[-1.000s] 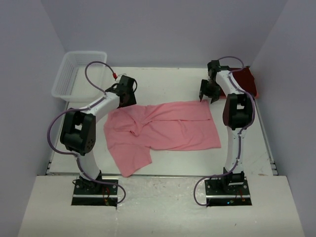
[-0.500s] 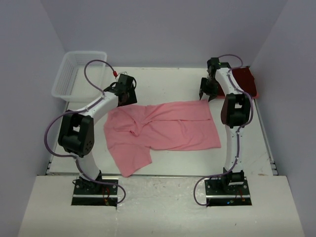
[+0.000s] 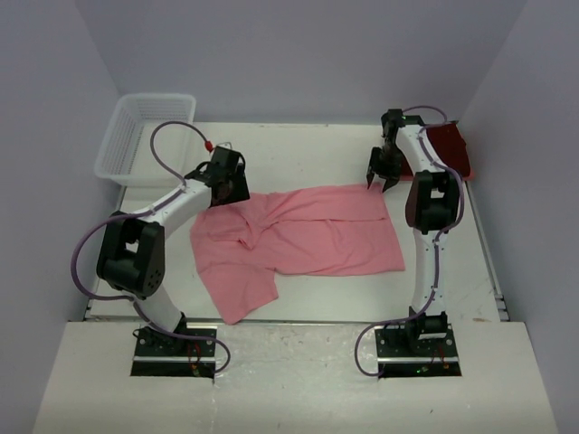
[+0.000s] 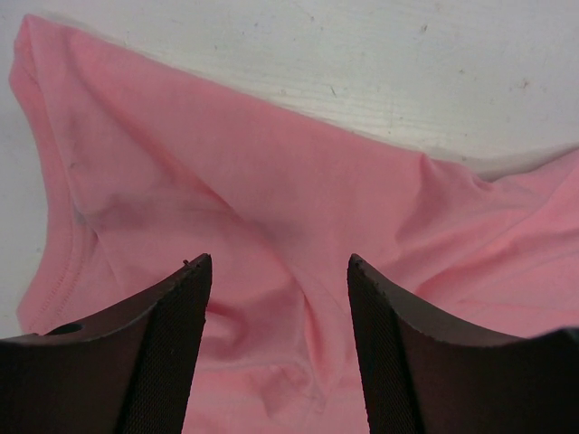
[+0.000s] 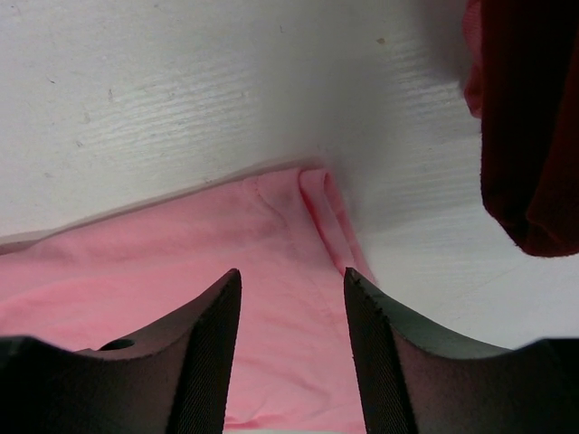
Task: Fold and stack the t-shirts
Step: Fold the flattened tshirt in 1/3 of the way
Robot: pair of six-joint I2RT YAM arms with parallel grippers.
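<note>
- The pink t-shirt [image 3: 298, 240] lies spread but rumpled across the middle of the table [image 3: 317, 145], one sleeve trailing toward the near edge; the maroon t-shirt [image 3: 450, 149] sits bunched at the far right corner
- Our left gripper [image 4: 276, 271] hangs spread over the pink shirt's far left corner, our right gripper [image 5: 291, 280] spread over its far right corner, neither pinching anything
- We judge the cloth light, limp and prone to sag, so we would pinch both far corners by the hem, catching all layers
</note>
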